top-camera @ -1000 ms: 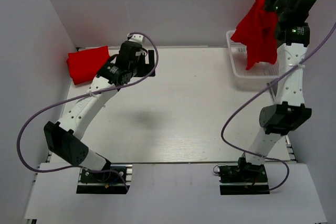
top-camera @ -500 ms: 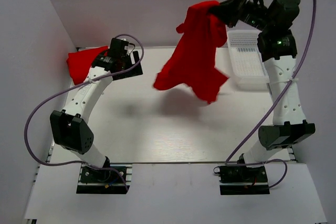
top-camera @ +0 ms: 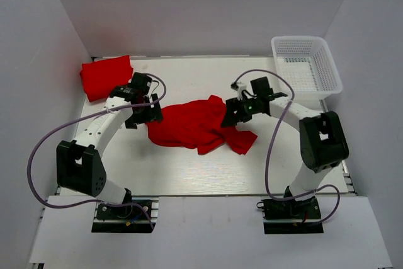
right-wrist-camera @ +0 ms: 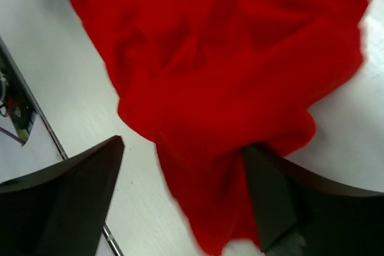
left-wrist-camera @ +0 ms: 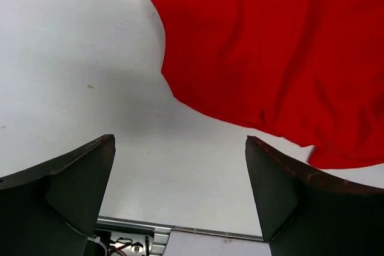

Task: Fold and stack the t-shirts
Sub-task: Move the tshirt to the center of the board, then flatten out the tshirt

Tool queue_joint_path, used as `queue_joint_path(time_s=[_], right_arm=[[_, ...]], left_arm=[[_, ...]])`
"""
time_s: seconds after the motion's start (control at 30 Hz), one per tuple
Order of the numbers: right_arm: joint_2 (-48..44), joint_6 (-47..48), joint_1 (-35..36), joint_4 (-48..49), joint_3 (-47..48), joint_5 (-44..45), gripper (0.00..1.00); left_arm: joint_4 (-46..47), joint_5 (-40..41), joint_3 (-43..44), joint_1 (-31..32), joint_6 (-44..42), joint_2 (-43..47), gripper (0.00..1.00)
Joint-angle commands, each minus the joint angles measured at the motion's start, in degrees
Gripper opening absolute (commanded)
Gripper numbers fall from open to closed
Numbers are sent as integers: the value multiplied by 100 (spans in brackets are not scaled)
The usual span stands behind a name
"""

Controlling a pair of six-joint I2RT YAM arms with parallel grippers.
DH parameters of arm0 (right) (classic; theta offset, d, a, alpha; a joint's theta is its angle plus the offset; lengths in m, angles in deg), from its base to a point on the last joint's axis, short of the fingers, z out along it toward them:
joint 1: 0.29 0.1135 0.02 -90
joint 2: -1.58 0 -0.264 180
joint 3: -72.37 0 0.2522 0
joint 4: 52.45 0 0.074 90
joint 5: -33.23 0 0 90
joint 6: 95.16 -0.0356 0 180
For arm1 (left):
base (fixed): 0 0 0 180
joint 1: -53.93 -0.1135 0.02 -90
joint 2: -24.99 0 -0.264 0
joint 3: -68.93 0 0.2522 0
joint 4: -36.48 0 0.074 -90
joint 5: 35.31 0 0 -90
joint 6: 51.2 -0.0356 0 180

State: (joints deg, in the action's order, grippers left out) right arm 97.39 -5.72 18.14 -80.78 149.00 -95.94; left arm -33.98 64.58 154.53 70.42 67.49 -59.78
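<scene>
A crumpled red t-shirt lies in the middle of the table. A second red t-shirt lies folded at the back left corner. My left gripper is open at the crumpled shirt's left edge; in the left wrist view the t-shirt lies ahead of the left gripper, with bare table between the fingers. My right gripper is open over the shirt's right part; in the right wrist view the bunched cloth lies loose between the wide jaws of the right gripper and touches the right finger.
A white lattice basket stands at the back right corner with nothing in it. Grey walls close the table at the left, back and right. Both arm bases sit at the near edge.
My right arm swung the shirt from above the basket down to the table's middle and opened on it. My left arm came forward from the folded shirt to the dropped one.
</scene>
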Motion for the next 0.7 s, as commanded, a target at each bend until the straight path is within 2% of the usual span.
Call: queue_joint_path(time_s=[0.0, 0.1, 0.23, 0.37, 0.43, 0.67], right_arm=[[288, 381, 151, -676, 260, 498, 90], [114, 364, 178, -697, 454, 771, 90], [-762, 153, 169, -478, 629, 1517, 90], [-1327, -39, 169, -644, 621, 2665, 90], [-1714, -111, 178, -775, 368, 3307, 90], [-2786, -304, 178, -916, -563, 3680, 90]], left_arm=[[203, -215, -204, -23, 23, 207, 100], [204, -155, -257, -23, 23, 338, 100], [204, -154, -398, -23, 23, 549, 100], [204, -207, -451, -23, 76, 611, 100], [152, -207, -504, -23, 128, 558, 100], [476, -374, -934, -23, 128, 866, 100]])
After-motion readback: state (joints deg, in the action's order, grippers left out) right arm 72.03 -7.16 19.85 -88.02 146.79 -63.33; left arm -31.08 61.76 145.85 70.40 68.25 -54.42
